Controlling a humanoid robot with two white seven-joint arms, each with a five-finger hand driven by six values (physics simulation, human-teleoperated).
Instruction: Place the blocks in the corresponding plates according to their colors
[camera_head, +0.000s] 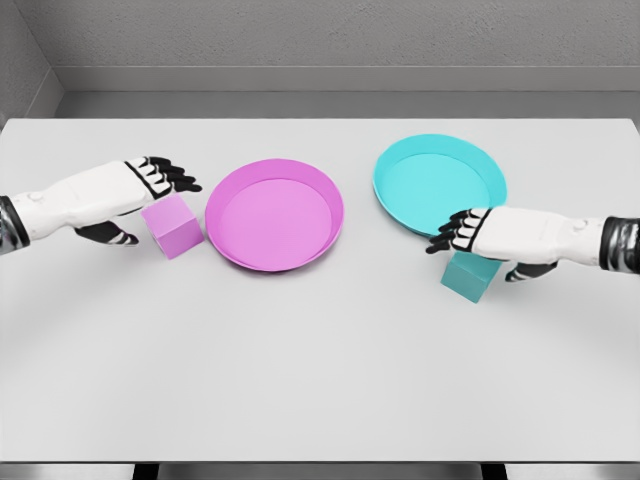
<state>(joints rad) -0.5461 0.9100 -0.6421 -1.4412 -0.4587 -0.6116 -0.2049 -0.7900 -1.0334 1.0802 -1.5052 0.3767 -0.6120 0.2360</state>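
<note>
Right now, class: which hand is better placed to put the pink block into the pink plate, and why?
The left hand. It is open right beside the pink block, just left of the pink plate. The right hand is across the table, over the teal block.

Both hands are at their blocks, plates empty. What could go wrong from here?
1. The left hand has its fingers spread over the pink block, not closed; a loose grasp may slip on lifting.
2. The pink block sits right beside the pink plate; a low carry could knock the rim and shift the plate.
3. The right hand hides the top of the teal block, close to the teal plate, so the grasp is hard to verify.
</note>
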